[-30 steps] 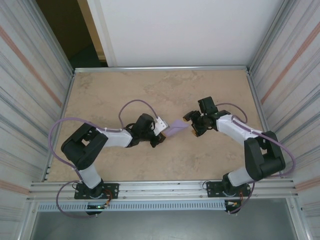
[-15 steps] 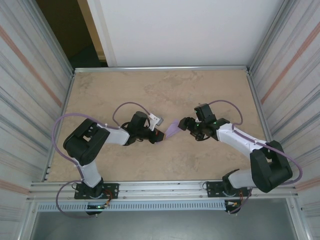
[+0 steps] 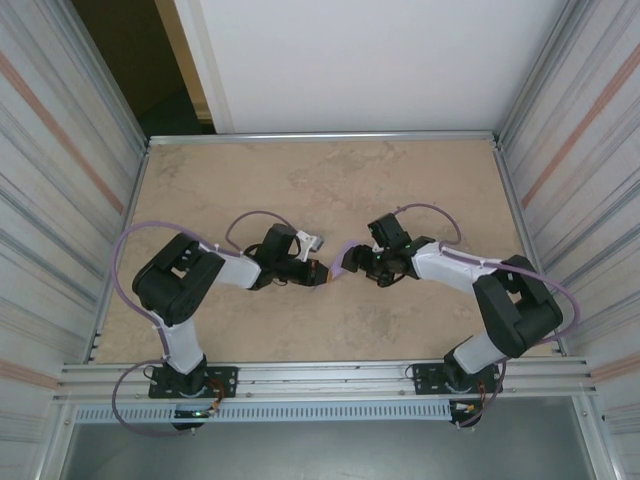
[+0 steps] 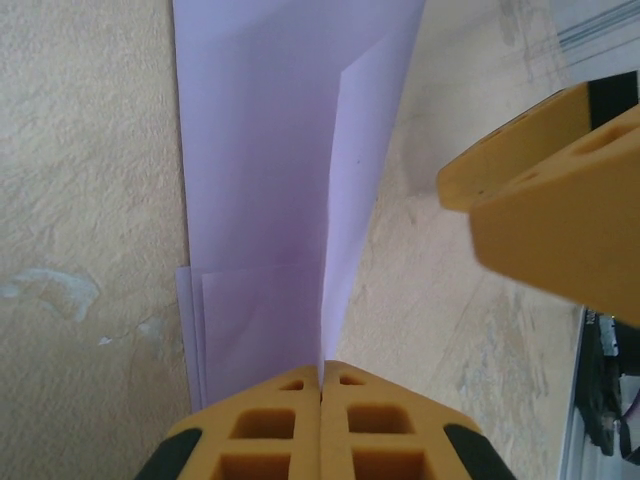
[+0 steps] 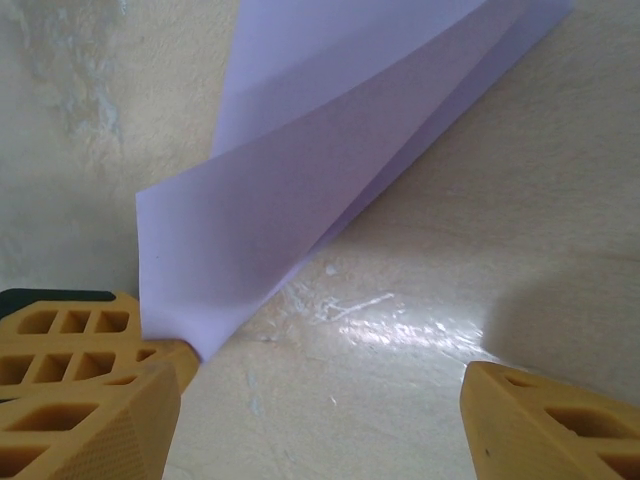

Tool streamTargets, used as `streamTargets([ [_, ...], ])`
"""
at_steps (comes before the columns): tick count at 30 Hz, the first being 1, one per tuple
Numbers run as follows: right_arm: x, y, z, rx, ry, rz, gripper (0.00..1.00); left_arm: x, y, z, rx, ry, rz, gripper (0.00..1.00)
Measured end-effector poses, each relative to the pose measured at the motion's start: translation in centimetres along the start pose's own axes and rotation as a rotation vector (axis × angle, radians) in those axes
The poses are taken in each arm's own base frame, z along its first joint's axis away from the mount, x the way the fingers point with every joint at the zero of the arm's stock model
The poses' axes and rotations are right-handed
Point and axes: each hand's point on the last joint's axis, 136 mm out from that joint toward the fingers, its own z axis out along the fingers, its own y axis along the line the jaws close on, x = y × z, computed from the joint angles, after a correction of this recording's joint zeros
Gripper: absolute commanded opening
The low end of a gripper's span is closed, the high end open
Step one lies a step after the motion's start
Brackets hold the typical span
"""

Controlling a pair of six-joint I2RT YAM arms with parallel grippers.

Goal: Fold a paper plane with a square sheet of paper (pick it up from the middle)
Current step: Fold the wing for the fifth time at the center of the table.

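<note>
Closed left hand is pinching paper while open right hand is hovering at its free corner, so a crooked bite is risking a skewed crease or pull-out.

Lavender paper partly off-frame above

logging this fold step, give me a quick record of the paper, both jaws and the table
paper: lavender, folded in layers, one flap raised
left jaws: shut on paper's edge
right jaws: open, one finger beside paper's corner, no grip
table: beige, paper near its middle, between the arms
</note>
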Motion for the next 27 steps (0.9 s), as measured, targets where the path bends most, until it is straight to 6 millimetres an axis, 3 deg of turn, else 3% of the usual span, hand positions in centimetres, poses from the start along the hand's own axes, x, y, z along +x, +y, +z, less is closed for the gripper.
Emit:
streamTargets([
  [10,-0.8,1.2,1.4,-0.013,0.023,0.000,0.69,0.1,0.3,0.1,0.013,0.015,-0.101,0.00],
  [27,-0.8,0.6,2.6,0.052,0.089,0.059,0.66,-0.6,0.5,-0.3,0.048,0.000,-0.220,0.05],
])
